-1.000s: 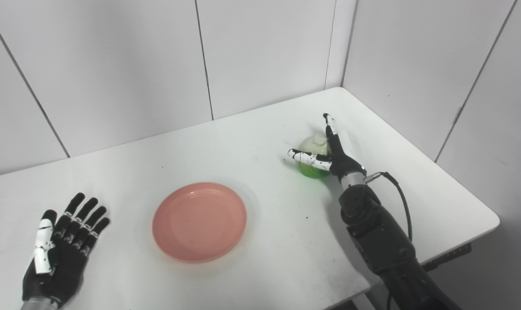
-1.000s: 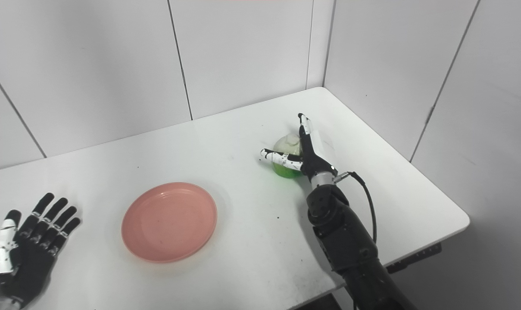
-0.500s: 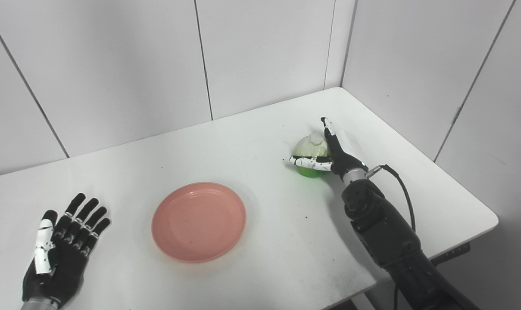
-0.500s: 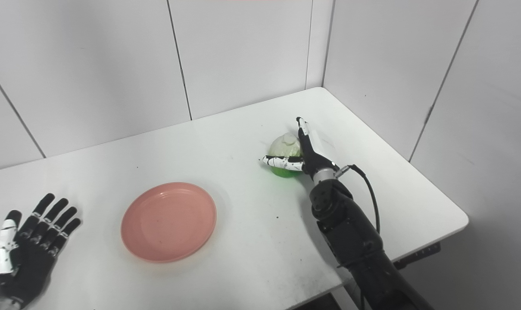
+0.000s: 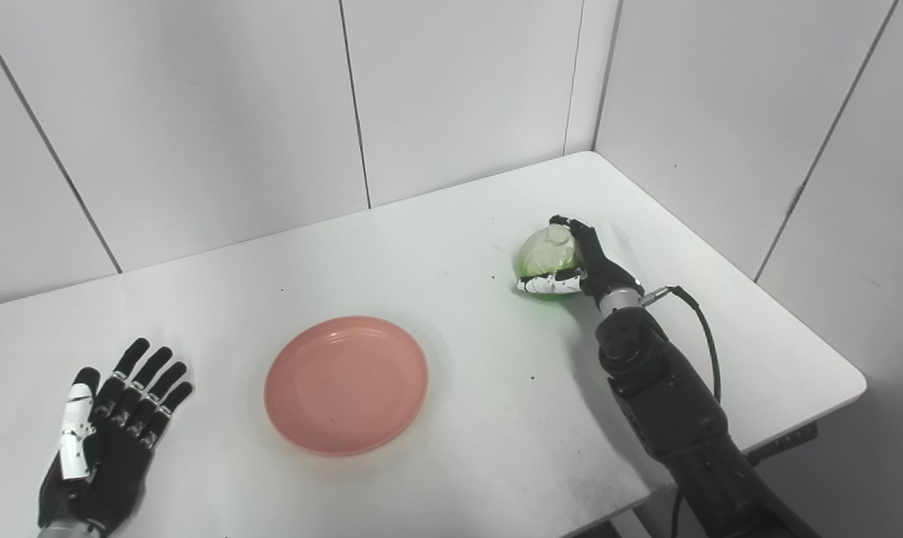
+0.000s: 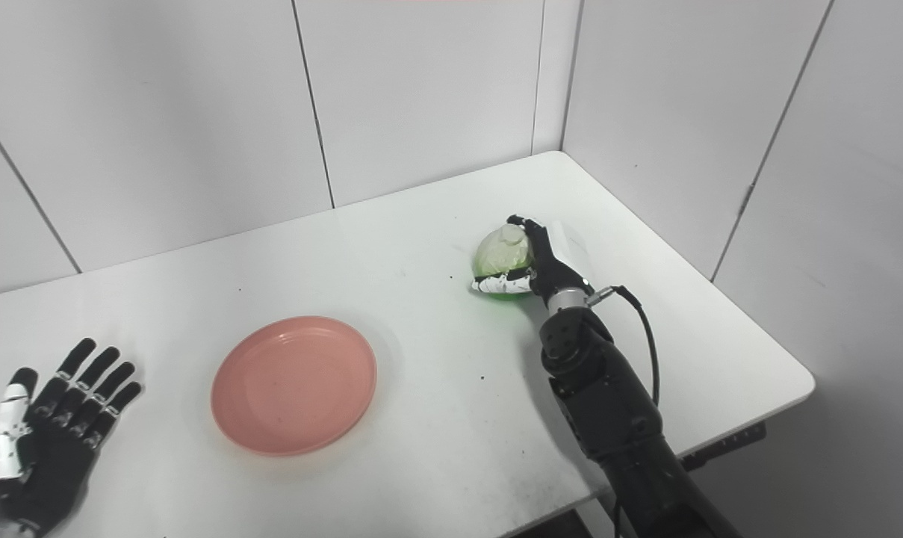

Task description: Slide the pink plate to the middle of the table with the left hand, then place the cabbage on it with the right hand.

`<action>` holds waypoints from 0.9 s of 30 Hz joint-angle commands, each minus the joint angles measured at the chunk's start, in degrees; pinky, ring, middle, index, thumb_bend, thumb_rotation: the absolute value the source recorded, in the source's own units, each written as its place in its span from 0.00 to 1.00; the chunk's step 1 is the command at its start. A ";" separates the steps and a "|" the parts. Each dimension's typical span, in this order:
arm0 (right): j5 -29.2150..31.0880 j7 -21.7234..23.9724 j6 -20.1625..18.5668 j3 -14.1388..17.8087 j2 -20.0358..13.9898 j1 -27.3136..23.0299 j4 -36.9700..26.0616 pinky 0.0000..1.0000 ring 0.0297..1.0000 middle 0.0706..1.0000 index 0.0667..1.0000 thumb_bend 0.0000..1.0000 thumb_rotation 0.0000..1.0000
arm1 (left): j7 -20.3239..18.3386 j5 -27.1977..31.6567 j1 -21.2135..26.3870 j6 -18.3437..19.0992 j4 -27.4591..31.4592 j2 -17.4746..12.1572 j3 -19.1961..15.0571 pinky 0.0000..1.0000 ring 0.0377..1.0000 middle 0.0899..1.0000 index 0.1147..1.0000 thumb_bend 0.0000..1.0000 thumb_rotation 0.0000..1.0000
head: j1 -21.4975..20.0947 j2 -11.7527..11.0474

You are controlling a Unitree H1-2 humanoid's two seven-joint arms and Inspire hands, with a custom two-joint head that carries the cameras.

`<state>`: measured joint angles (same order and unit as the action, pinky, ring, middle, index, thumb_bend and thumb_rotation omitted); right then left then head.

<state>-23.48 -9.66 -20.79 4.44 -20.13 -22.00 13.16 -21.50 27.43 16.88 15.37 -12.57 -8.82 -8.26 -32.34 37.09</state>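
Nearby, pink plate (image 5: 346,385) apart from cabbage (image 5: 544,254), right hand (image 5: 589,265) wrapping it

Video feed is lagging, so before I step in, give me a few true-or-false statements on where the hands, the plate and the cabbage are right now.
1. The right hand is closed around the cabbage. True.
2. The cabbage lies on the pink plate. False: it is off to the plate's right, in the right hand, and the plate holds nothing.
3. The left hand rests open on the table, to the left of the plate. True.
4. The left hand touches the plate's rim. False: bare table shows between them.
5. The plate sits at the table's far right corner. False: it sits near the middle, toward the front edge.
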 commanded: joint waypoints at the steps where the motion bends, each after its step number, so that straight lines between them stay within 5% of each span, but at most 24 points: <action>1: -0.02 -0.77 1.42 -0.19 -0.23 -1.49 0.61 0.58 0.58 0.59 0.60 0.91 0.09 | 0.03 -0.20 0.36 0.70 -0.26 -0.69 0.11 0.91 0.89 0.90 0.89 0.42 1.00 | 0.01 -0.07; 3: -0.14 -1.76 1.53 -0.40 0.02 -1.80 1.71 0.58 0.56 0.56 0.49 0.62 0.12 | -0.24 -0.34 0.38 0.35 -0.63 -0.80 0.23 0.90 0.89 0.89 0.89 0.42 1.00 | 0.01 -0.07; 5: -0.14 -2.53 1.48 -0.52 0.23 -2.06 2.43 0.57 0.53 0.53 0.46 0.54 0.13 | -0.29 -0.26 0.37 0.40 -0.58 -0.73 0.29 0.90 0.89 0.90 0.89 0.43 1.00 | 0.30 -0.07; 9: 0.45 -3.87 2.70 -0.66 0.71 -2.51 3.83 0.47 0.45 0.43 0.46 0.53 0.00 | -0.39 -0.23 0.34 0.25 -0.66 -0.70 0.35 0.91 0.89 0.90 0.89 0.43 1.00 | 0.47 -0.07; 27: 0.42 -7.98 4.54 -0.55 2.81 -2.72 -0.89 0.37 0.41 0.40 0.49 0.53 0.00 | -0.18 -0.46 0.21 -0.17 -0.30 -0.09 0.97 0.91 0.90 0.90 0.90 0.42 1.00 | 1.69 -0.32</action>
<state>-22.90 -16.86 -17.89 3.72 -16.93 -23.19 15.14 -21.61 27.39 16.88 14.96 -12.70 -8.79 -7.67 -30.94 36.83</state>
